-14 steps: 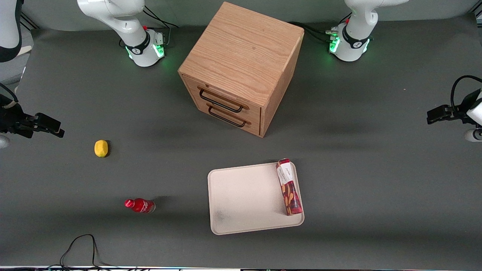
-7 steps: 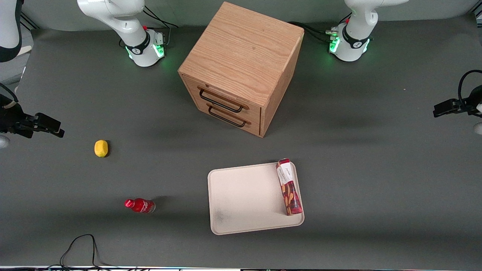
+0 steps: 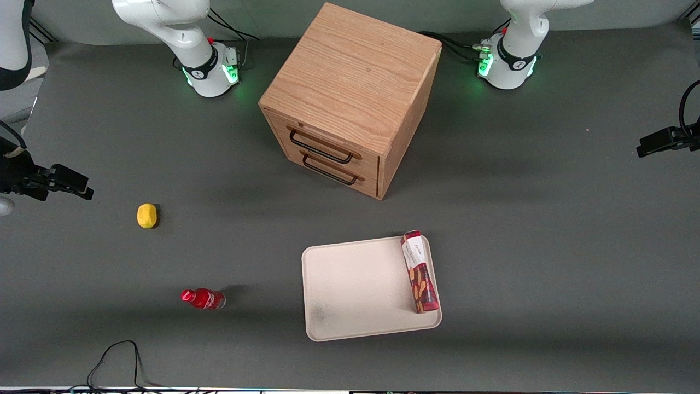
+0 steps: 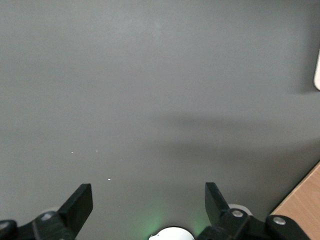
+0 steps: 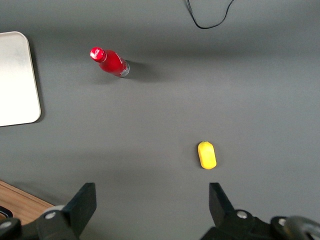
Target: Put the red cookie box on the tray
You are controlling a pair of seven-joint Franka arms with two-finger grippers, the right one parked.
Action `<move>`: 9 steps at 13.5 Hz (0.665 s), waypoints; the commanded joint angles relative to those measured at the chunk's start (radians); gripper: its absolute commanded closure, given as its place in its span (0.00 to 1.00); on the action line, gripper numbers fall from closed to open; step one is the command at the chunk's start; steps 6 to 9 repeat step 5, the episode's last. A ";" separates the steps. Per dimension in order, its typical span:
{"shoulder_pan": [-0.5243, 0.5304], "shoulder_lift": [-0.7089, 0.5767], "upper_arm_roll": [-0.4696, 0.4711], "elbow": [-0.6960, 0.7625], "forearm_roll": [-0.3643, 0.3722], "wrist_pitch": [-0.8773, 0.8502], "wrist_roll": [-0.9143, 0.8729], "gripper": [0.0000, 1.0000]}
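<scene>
Gripper [image 4: 148,202], fingers spread and empty, has pulled away to the table's 3 o'clock edge, well apart from the red cookie box [image 3: 420,272] lying along the tray [image 3: 355,284] at its 3 o'clock rim; placement looks finished.

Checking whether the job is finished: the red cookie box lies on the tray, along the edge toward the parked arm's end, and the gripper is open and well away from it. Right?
Almost. The front view shows the red cookie box on the tray along the edge toward the working arm's end. The gripper is open and well away.

White arms (black end effector [image 4: 146,209])
</scene>
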 commanded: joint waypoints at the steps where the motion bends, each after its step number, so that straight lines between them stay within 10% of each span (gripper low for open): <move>1: -0.040 0.034 0.009 0.050 0.028 -0.031 -0.041 0.00; 9: -0.043 0.032 0.009 0.064 0.036 -0.040 -0.041 0.00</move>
